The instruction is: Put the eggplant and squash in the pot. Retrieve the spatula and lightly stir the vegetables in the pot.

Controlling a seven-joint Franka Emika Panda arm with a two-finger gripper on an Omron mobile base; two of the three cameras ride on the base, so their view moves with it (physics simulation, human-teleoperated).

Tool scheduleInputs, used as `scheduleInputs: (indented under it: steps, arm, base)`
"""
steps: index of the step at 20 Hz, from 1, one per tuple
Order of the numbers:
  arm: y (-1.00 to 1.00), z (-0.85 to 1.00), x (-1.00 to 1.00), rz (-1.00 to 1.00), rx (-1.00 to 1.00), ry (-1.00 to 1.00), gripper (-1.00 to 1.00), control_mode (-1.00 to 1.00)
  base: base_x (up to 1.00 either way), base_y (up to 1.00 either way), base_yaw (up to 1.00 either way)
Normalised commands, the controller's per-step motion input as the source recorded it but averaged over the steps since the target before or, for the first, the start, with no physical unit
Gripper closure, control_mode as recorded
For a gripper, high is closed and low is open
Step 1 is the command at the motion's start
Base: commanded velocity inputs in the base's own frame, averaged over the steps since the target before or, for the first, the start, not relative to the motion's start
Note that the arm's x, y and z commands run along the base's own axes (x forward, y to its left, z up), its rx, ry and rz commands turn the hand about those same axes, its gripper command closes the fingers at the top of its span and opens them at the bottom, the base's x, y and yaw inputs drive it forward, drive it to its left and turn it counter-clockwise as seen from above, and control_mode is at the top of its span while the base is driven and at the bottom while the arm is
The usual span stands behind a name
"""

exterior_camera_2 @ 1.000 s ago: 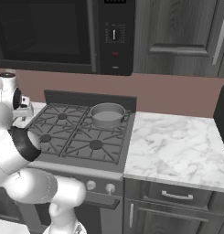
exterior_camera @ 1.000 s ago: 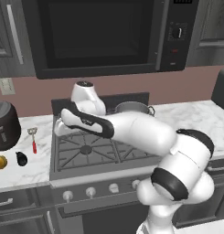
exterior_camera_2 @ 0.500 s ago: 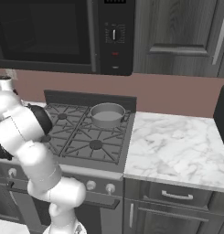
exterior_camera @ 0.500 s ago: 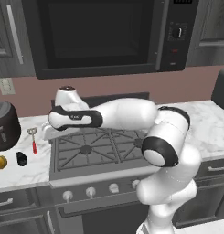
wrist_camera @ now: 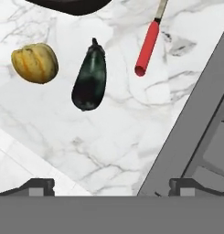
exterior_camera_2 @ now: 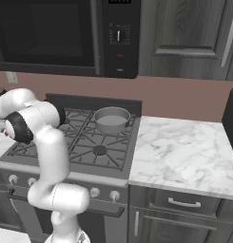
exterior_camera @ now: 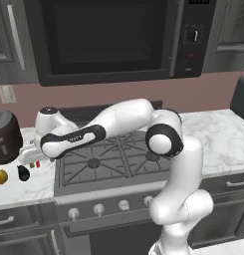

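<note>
Over on the marble counter left of the stove, the glossy dark purple eggplant (wrist_camera: 89, 77) lies on its side with the ribbed yellow-orange squash (wrist_camera: 35, 62) just beside it, not touching. The red-handled spatula (wrist_camera: 148, 42) is on the eggplant's other side, nearer the stove edge, with its metal head running out of the hand view. The shallow grey metal pot (exterior_camera_2: 111, 119) sits on a back burner, well apart from all three and with nothing in it yet as far as I can see.

The white arm is stretched out over the counter, and the gripper (wrist_camera: 111, 186) hangs above bare marble short of the eggplant. Both dark fingertips (wrist_camera: 39, 185) sit wide apart at the bottom corners of the hand view with nothing between them, so the jaws look open.

My guess is the eggplant goes first. To do it well I'd centre over the fat middle of the eggplant, turn the wrist so the fingers close across the narrow width, not along its length, then drop straight down. It's glossy and rounded, so an off-centre pinch could squirt it toward the squash or spatula.
</note>
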Motion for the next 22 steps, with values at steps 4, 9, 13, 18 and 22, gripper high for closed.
scheduleInputs:
  steps: [4,9,13,18,22]
  arm:
    - [0.56,0.0,0.0,-0.06,-0.03,0.0,-1.0,-1.0]
    - [0.13,0.0,0.07,-0.12,0.0,0.0,-1.0,-1.0]
    - [0.09,-0.06,0.11,-0.19,0.0,0.0,-1.0,-1.0]
    - [0.03,-0.29,0.29,-0.17,0.0,0.0,-1.0,-1.0]
    - [0.01,-0.44,0.03,-0.08,0.0,0.0,-1.0,-1.0]
  base:
    - [0.0,0.0,0.0]
    - [0.0,0.0,0.0]
    - [0.0,0.0,0.0]
    - [0.0,0.0,0.0]
    - [0.0,0.0,0.0]
